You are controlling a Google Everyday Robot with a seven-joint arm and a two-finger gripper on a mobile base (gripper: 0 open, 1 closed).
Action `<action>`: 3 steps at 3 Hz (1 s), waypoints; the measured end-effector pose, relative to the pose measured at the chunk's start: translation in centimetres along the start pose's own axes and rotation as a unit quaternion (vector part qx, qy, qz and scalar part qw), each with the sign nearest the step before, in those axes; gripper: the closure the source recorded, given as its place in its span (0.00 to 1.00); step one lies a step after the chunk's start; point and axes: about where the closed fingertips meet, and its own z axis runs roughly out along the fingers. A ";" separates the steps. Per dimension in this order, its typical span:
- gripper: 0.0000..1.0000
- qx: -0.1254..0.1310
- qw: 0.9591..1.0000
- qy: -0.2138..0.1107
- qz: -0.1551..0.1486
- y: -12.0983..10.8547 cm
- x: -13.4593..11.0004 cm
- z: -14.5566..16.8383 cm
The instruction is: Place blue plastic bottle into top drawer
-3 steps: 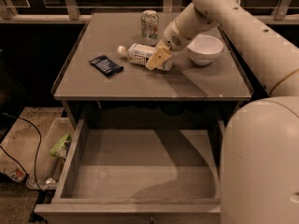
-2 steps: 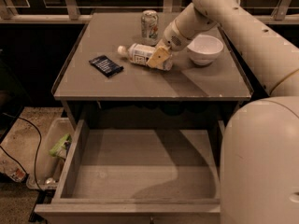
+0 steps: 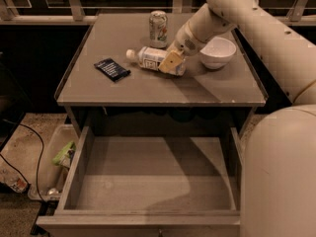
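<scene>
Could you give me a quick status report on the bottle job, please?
Tool on tabletop, at base end of blue plastic bottle. Bottle lying flat, outside top drawer. Drawer open; can and bowl close by.

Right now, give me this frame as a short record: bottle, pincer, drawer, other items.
bottle: lying on its side on the tabletop
pincer: at the bottle's right end
drawer: pulled open, bottle not in it
others: upright can behind bottle; white bowl to its right; dark packet to its left
</scene>
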 end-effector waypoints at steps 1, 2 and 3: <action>1.00 -0.003 1.000 -0.005 -0.020 2.0 0.6 -1.8; 1.00 0.000 0.999 -0.018 -0.042 4.8 1.3 -4.5; 1.00 0.006 0.998 -0.030 -0.062 7.8 2.7 -7.4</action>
